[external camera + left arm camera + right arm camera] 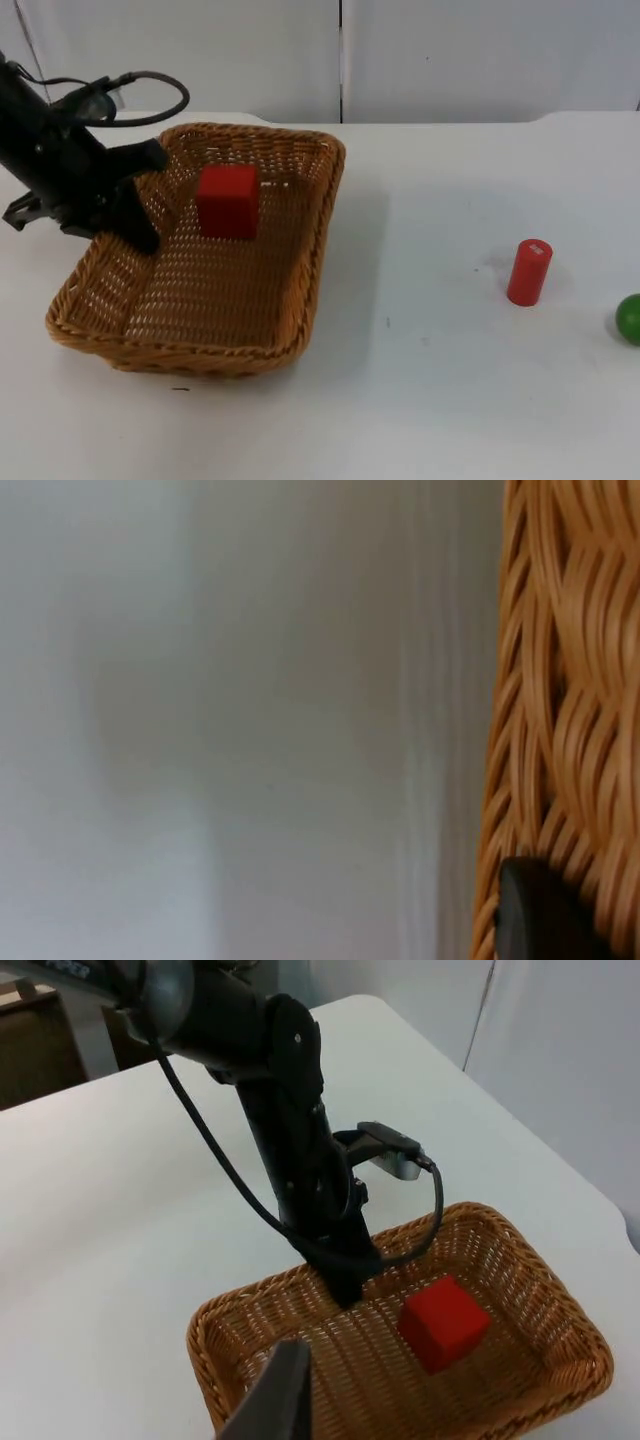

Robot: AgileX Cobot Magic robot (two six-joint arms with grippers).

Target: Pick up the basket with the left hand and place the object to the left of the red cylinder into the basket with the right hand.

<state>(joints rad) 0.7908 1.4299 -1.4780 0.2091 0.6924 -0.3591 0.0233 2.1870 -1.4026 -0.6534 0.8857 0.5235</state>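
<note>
**Red cube in the basket, my left claw on the rim**

From the top view, my left claw was clamped on the left wall of the wicker basket, one finger reaching down inside the weave and the other outside it. The basket sat flat on the white desk, its far end toward the grey partition wall. Inside it, against the far half of the floor, lay the red cube.

Well to the right on the desk stood the red cylinder, upright, with a green ball just beyond it at the edge of the top view. Both were well apart from the basket.

My left wrist view gave what the overhead one could not: the basket's woven rim seen from right up close, with one of my black fingertips pressed against it and blurred pale desk beside it.

My right wrist view looked back from the other side. It showed my left arm coming down to the basket, the left claw at the rim, and the cube resting on the basket floor just beside it. One finger of my right claw stood above the basket's near rim; I could not tell whether that claw was released or clenched.
</note>
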